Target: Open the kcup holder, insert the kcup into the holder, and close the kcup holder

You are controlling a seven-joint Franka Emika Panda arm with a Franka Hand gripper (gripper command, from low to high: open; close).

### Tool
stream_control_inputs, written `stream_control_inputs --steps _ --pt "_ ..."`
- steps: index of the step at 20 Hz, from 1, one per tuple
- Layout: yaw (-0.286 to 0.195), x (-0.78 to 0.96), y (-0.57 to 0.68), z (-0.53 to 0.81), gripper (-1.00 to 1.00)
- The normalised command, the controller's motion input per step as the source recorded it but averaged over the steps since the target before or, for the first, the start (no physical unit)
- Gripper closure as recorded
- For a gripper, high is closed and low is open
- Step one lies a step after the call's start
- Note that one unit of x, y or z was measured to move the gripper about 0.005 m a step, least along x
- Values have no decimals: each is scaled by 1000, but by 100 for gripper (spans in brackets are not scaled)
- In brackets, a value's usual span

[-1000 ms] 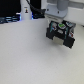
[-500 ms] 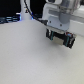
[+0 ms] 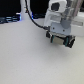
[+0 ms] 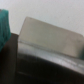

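Exterior view: gripper (image 3: 60, 39) at upper right of the frame, low over the table (image 3: 25, 60), dark fingers pointing down from a white boxy wrist; lower than a second ago. Something pale sits between the green-padded fingers, too blurred to name; whether the fingers are clamped or parted cannot be told. Black cable (image 3: 31, 16) arcing from the wrist toward the upper left. Likely meaning: a descent onto the work area, early in the task.

Wrist view: very close and soft. Green block (image 4: 4, 26) at the left edge, the pad of a gripper finger. Pale, flat, matte panel (image 4: 50, 37) across the centre. Beneath it a dark, glossy, curved band (image 4: 45, 67) along the lower frame, perhaps the kcup holder, not confirmable. No pod slots or drawer front visible in either view.

Table surface plain, pale, smooth.
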Motion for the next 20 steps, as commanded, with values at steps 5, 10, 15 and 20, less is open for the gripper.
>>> stream_control_inputs --steps 5,10,15,20 --pt "136 -415 377 65 -100" --pt "65 -391 608 123 -100" --pt "26 -559 682 92 -100" --pt "23 -764 633 53 -100"
